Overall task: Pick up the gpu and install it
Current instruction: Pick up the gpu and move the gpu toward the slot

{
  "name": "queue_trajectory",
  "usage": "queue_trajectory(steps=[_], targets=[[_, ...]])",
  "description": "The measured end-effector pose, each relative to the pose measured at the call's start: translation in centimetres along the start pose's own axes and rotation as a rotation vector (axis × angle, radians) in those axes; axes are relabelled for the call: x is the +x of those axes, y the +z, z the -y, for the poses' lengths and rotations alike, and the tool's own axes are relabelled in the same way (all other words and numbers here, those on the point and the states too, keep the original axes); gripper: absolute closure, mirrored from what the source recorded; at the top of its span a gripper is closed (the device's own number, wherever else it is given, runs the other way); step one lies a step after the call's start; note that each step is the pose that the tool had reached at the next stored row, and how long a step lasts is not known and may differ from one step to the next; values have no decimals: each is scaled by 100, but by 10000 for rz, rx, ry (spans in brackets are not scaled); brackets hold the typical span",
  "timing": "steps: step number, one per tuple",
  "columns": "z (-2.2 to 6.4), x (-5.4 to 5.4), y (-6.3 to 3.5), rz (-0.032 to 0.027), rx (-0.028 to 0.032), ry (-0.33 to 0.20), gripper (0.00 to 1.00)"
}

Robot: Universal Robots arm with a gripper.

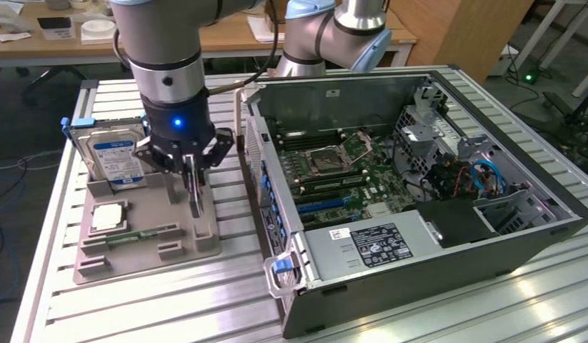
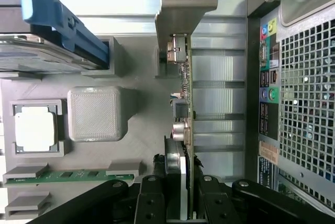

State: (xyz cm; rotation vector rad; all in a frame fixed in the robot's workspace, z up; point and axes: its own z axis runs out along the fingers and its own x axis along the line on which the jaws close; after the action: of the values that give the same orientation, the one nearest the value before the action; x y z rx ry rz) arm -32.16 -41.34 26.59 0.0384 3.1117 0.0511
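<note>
The gpu [image 2: 184, 77] stands on edge along the grey holder tray [image 1: 151, 204], on the side next to the computer case. Its silver-grey metal bracket [image 1: 239, 118] rises at the far end, also seen at bracket [image 2: 178, 4]. My gripper [image 1: 193, 204] reaches straight down over the tray. In the wrist view my gripper [image 2: 184, 179] has one black finger [image 2: 157, 192] on each face of the card, shut on it. Whether the card's lower edge has left the tray, I cannot tell.
The tray also holds a silver hard drive [image 1: 117, 153] with a blue label, a processor [image 1: 111, 214] and a green memory stick [image 1: 136, 234]. The open computer case [image 1: 522, 236] lies at the exterior view's right, motherboard and blue slots [image 1: 322, 204] exposed. A second arm stands behind it.
</note>
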Motion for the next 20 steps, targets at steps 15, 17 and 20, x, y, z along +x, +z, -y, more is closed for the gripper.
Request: queue_trajectory(steps=[15,17,20], targets=[[-8,-7,-237,-33,-8,2,72],[-9,-8,-279,-34,-8,2,72],[-11,-10,-349,-34,-8,2,72]])
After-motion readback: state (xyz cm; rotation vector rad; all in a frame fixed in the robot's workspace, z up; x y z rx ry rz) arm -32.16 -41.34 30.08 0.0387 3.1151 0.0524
